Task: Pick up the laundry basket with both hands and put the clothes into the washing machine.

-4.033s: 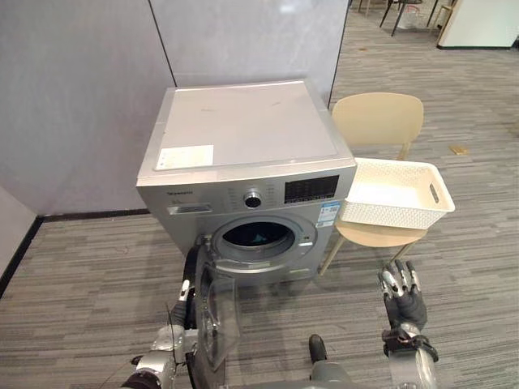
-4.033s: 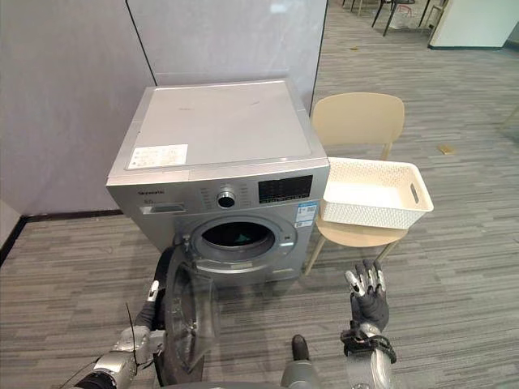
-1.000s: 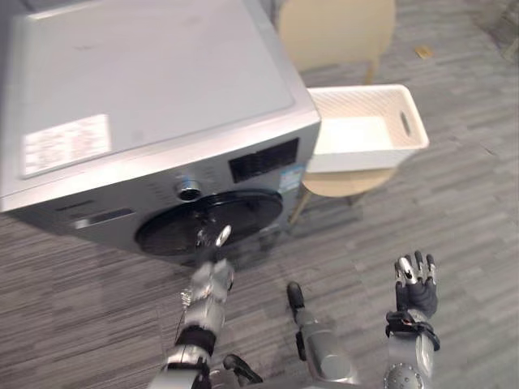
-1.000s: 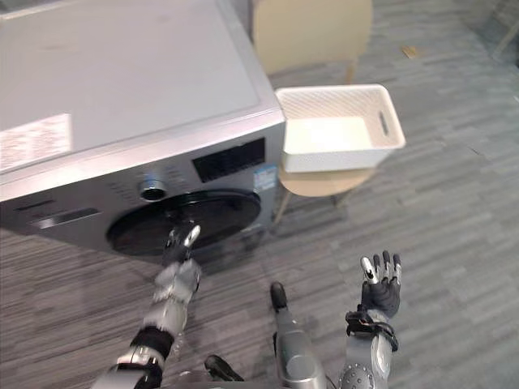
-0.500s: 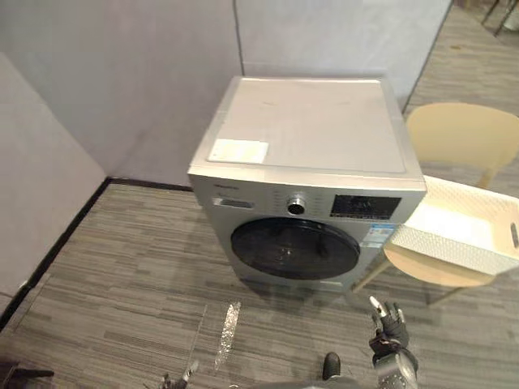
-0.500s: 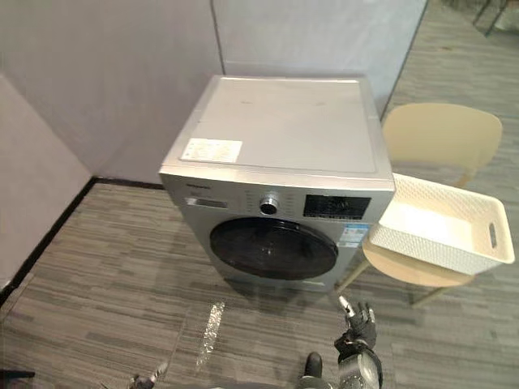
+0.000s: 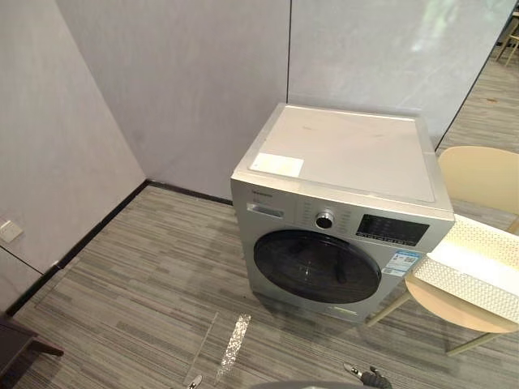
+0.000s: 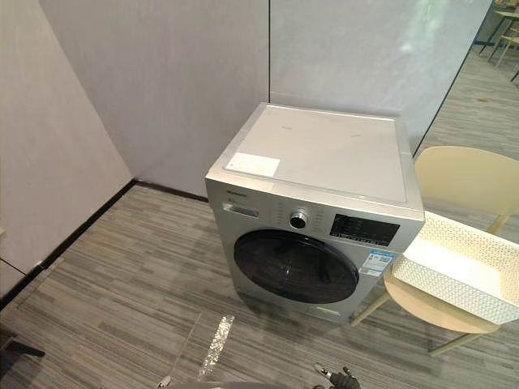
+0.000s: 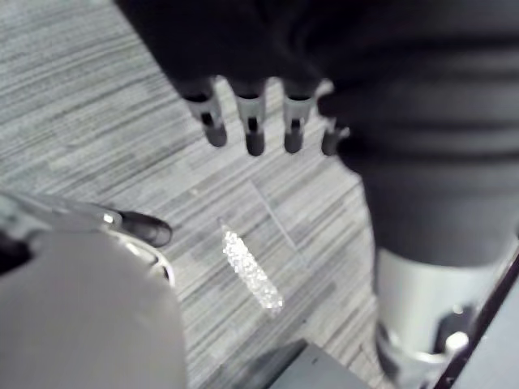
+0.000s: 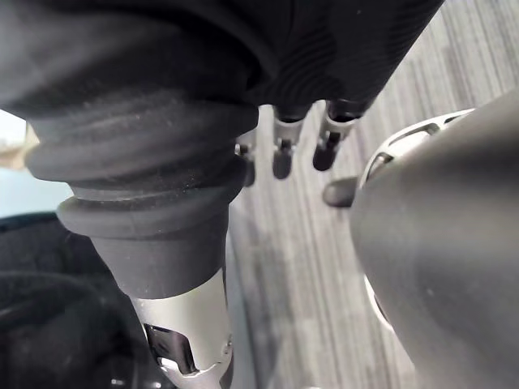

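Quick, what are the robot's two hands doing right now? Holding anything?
Left hand: open, fingers straight, holding nothing.
Right hand: open, fingers relaxed, holding nothing.

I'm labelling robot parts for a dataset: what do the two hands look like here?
Left hand: silver fingers with dark tips in a row beside a dark cover. Right hand: the same silver, dark-tipped fingers, and a dark ribbed cover over its wrist.

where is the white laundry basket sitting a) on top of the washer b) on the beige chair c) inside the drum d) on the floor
b: the laundry basket rests on the beige chair beside the washing machine, whose door is shut.
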Robot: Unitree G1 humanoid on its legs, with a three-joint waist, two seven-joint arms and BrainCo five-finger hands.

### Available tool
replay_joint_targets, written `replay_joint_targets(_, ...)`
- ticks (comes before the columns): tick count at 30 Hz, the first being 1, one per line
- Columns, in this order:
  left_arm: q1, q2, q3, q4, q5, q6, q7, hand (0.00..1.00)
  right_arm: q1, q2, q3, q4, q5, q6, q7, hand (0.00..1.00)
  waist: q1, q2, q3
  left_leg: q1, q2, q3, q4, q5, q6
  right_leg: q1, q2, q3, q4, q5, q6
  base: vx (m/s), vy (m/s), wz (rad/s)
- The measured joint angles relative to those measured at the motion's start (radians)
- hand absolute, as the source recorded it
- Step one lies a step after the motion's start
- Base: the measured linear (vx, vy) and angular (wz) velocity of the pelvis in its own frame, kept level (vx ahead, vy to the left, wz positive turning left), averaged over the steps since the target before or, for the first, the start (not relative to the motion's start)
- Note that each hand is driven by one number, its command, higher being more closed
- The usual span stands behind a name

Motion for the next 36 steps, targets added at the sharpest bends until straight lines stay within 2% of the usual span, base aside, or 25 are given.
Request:
replay_joint_targets(3, -0.005, 0.012, 0.000, -0.001, -0.011, 0.000, -0.003, 0.00, -0.005, 0.012, 0.002, 0.000, -0.027, 0.000, -0.001, 0.00, -0.001, -0.005, 0.007, -0.050, 0.051, -0.004, 0.125, -0.069, -0.019, 0.004, 0.027, 0.000, 0.015, -0.031, -0.010, 0.01, -0.098, 0.00)
replay_joint_targets(5, 0.000, 0.011, 0.013, -0.006, -0.043, -0.001, -0.005, 0.00, -0.005, 0.011, 0.003, 0.001, -0.031, 0.000, 0.000, 0.00, 0.000, 0.015, 0.009, -0.117, 0.145, -0.010, 0.306, -0.146, -0.038, 0.020, 0.098, 0.008, 0.019, -0.078, -0.059, 0.03, -0.169, 0.08)
replay_joint_targets(6, -0.006, 0.023, 0.051, -0.008, -0.066, -0.001, -0.009, 0.00, -0.014, 0.013, 0.002, 0.013, -0.035, -0.002, -0.001, 0.00, -0.001, 0.001, 0.027, -0.200, 0.197, -0.038, 0.520, -0.172, -0.028, 0.022, 0.121, 0.014, 0.032, -0.093, -0.053, 0.00, -0.154, 0.10)
replay_joint_targets(7, -0.002, 0.022, 0.086, -0.013, -0.099, -0.002, -0.015, 0.00, -0.027, 0.007, 0.002, 0.048, -0.037, -0.001, -0.006, 0.00, 0.010, -0.014, 0.041, -0.303, 0.242, -0.077, 0.726, -0.121, 0.076, 0.034, 0.148, 0.014, 0.039, -0.099, -0.063, 0.00, -0.213, 0.01)
replay_joint_targets(8, 0.002, 0.020, 0.091, -0.010, -0.109, 0.001, -0.018, 0.00, -0.032, 0.004, 0.001, 0.056, -0.037, -0.001, -0.009, 0.00, 0.018, -0.016, 0.047, -0.341, 0.249, -0.099, 0.796, -0.080, 0.123, 0.043, 0.154, 0.021, 0.038, -0.102, -0.069, 0.00, -0.194, -0.27)
replay_joint_targets(9, 0.013, 0.007, 0.092, -0.006, -0.131, 0.003, -0.022, 0.00, -0.041, -0.010, -0.001, 0.072, -0.038, -0.002, -0.011, 0.00, 0.033, -0.010, 0.061, -0.379, 0.253, -0.146, 0.872, 0.004, 0.110, 0.064, 0.156, 0.034, 0.028, -0.108, -0.078, 0.07, -0.158, -0.24)
replay_joint_targets(11, 0.022, -0.012, 0.106, 0.000, -0.160, 0.006, -0.025, 0.00, -0.046, -0.021, -0.025, 0.078, -0.044, 0.001, -0.012, 0.00, 0.039, -0.004, 0.096, -0.416, 0.227, -0.191, 0.936, 0.049, 0.048, 0.080, 0.146, 0.039, 0.022, -0.117, -0.084, 0.08, -0.082, -0.07)
replay_joint_targets(12, 0.017, -0.030, 0.116, 0.000, -0.162, 0.007, -0.026, 0.00, -0.055, -0.036, -0.066, 0.078, -0.055, 0.002, -0.013, 0.00, 0.045, 0.010, 0.107, -0.441, 0.191, -0.184, 0.927, -0.003, -0.001, 0.080, 0.137, 0.041, 0.018, -0.118, -0.083, 0.08, -0.048, 0.01)
replay_joint_targets(13, 0.016, -0.038, 0.116, 0.000, -0.162, 0.008, -0.027, 0.00, -0.062, -0.044, -0.087, 0.078, -0.059, 0.005, -0.012, 0.00, 0.047, 0.022, 0.118, -0.447, 0.175, -0.167, 0.895, -0.029, -0.012, 0.077, 0.131, 0.042, 0.015, -0.119, -0.081, 0.08, 0.011, -0.04)
replay_joint_targets(14, 0.020, -0.054, 0.129, 0.001, -0.160, 0.010, -0.027, 0.00, -0.072, -0.055, -0.120, 0.078, -0.066, 0.007, -0.012, 0.00, 0.051, 0.043, 0.131, -0.434, 0.146, -0.082, 0.748, -0.049, -0.018, 0.070, 0.117, 0.032, 0.006, -0.116, -0.066, 0.08, 0.039, 0.06)
replay_joint_targets(16, 0.024, -0.064, 0.179, 0.032, -0.157, 0.015, -0.027, 0.00, -0.061, -0.063, -0.130, 0.076, -0.066, 0.008, -0.011, 0.00, 0.046, 0.083, 0.123, -0.364, 0.148, 0.224, 0.442, -0.019, -0.022, 0.079, 0.134, -0.022, -0.033, -0.114, -0.056, 0.08, 0.022, 0.34)
replay_joint_targets(17, 0.023, -0.063, 0.199, 0.041, -0.154, 0.018, -0.026, 0.00, -0.060, -0.059, -0.137, 0.074, -0.060, 0.009, -0.011, 0.00, 0.043, 0.091, 0.118, -0.355, 0.158, 0.312, 0.396, -0.050, 0.044, 0.087, 0.146, -0.039, -0.044, -0.114, -0.052, 0.17, 0.031, 0.62)
replay_joint_targets(18, 0.016, -0.055, 0.217, 0.047, -0.142, 0.023, -0.025, 0.00, -0.069, -0.044, -0.139, 0.066, -0.060, 0.009, -0.012, 0.00, 0.046, 0.077, 0.119, -0.346, 0.155, 0.345, 0.376, -0.052, 0.146, 0.103, 0.147, -0.063, -0.053, -0.119, -0.038, 0.18, 0.043, 0.67)
replay_joint_targets(20, 0.006, -0.056, 0.251, 0.051, -0.122, 0.024, -0.024, 0.00, -0.083, -0.024, -0.160, 0.064, -0.051, 0.004, -0.011, 0.00, 0.053, 0.040, 0.104, -0.347, 0.091, 0.322, 0.334, -0.055, 0.150, 0.110, 0.111, -0.100, -0.041, -0.145, -0.008, 0.23, 0.105, 0.82)
replay_joint_targets(21, 0.001, -0.054, 0.281, 0.054, -0.120, 0.029, -0.026, 0.00, -0.083, -0.015, -0.165, 0.063, -0.033, -0.001, -0.013, 0.00, 0.056, 0.006, 0.088, -0.303, 0.021, 0.316, 0.260, -0.055, 0.150, 0.107, 0.048, -0.138, 0.030, -0.208, 0.028, 0.32, 0.165, 0.86)
replay_joint_targets(22, 0.001, -0.051, 0.280, 0.058, -0.119, 0.030, -0.024, 0.00, -0.083, -0.013, -0.167, 0.063, -0.025, -0.001, -0.013, 0.00, 0.056, -0.003, 0.082, -0.282, 0.004, 0.306, 0.228, -0.051, 0.143, 0.103, 0.025, -0.151, 0.090, -0.217, 0.038, 0.31, 0.143, 0.91)
replay_joint_targets(24, -0.013, -0.048, 0.252, 0.069, -0.119, 0.030, -0.020, 0.00, -0.085, -0.012, -0.169, 0.051, -0.013, -0.003, -0.013, 0.00, 0.051, 0.003, 0.078, -0.216, -0.063, 0.237, 0.167, -0.044, 0.137, 0.010, -0.095, -0.127, 0.476, -0.250, 0.032, 0.34, 0.159, 1.09)
replay_joint_targets(25, -0.025, -0.039, 0.209, 0.060, -0.119, 0.030, -0.021, 0.00, -0.081, 0.000, -0.170, 0.040, -0.007, -0.002, -0.010, 0.00, 0.038, 0.004, 0.080, -0.176, -0.089, 0.168, 0.153, -0.044, 0.152, -0.034, -0.131, -0.069, 0.660, -0.218, 0.011, 0.34, 0.155, 1.43)
replay_joint_targets(27, -0.048, -0.023, 0.156, 0.026, -0.119, 0.028, -0.021, 0.00, -0.075, 0.015, -0.171, 0.040, -0.007, 0.002, -0.011, 0.00, 0.016, 0.002, 0.089, -0.115, -0.115, 0.062, 0.146, -0.048, 0.172, -0.064, -0.115, 0.032, 0.830, -0.242, 0.022, 0.42, 0.016, 1.77)
replay_joint_targets(28, -0.064, -0.023, 0.142, 0.007, -0.120, 0.020, -0.020, 0.00, -0.075, 0.015, -0.171, 0.039, -0.006, 0.003, -0.011, 0.00, 0.002, -0.003, 0.086, -0.087, -0.121, -0.011, 0.145, -0.052, 0.177, -0.090, -0.087, 0.078, 0.876, -0.268, 0.007, 0.47, -0.078, 1.83)
replay_joint_targets(29, -0.073, -0.024, 0.125, -0.002, -0.122, 0.014, -0.020, 0.00, -0.076, 0.014, -0.171, 0.035, -0.005, 0.002, -0.011, 0.00, -0.005, -0.005, 0.085, -0.077, -0.122, -0.043, 0.143, -0.052, 0.177, -0.107, -0.074, 0.094, 0.887, -0.282, 0.003, 0.42, -0.125, 1.80)
replay_joint_targets(32, -0.120, -0.034, 0.085, -0.016, -0.125, -0.006, -0.020, 0.00, -0.019, 0.022, -0.262, 0.051, 0.081, 0.084, -0.040, 0.00, -0.014, -0.009, 0.089, -0.058, -0.120, -0.238, 0.141, -0.050, 0.174, -0.222, 0.024, 0.239, 0.771, -0.310, -0.029, 0.25, -0.143, 1.67)
replay_joint_targets(34, -0.128, -0.048, 0.094, -0.044, -0.124, -0.009, -0.018, 0.00, 0.073, 0.037, -0.241, 0.035, 0.059, 0.066, -0.034, 0.00, -0.027, -0.009, 0.094, -0.061, -0.115, -0.360, 0.145, -0.053, 0.150, -0.215, 0.086, 0.349, 0.612, -0.304, -0.024, 0.23, -0.292, 1.98)
replay_joint_targets(35, -0.124, -0.051, 0.095, -0.057, -0.120, -0.010, -0.019, 0.00, 0.091, 0.040, -0.247, 0.037, 0.081, 0.089, -0.030, 0.00, -0.029, -0.017, 0.089, -0.067, -0.115, -0.399, 0.158, -0.062, 0.132, -0.197, 0.100, 0.385, 0.501, -0.276, -0.008, 0.21, -0.357, 1.81)
replay_joint_targets(36, -0.123, -0.047, 0.107, -0.070, -0.113, -0.008, -0.020, 0.00, 0.112, 0.052, -0.259, 0.043, 0.115, 0.119, -0.020, 0.00, -0.028, -0.039, 0.083, -0.087, -0.129, -0.444, 0.182, -0.080, 0.111, -0.171, 0.098, 0.391, 0.386, -0.198, -0.004, 0.13, -0.257, 1.34)
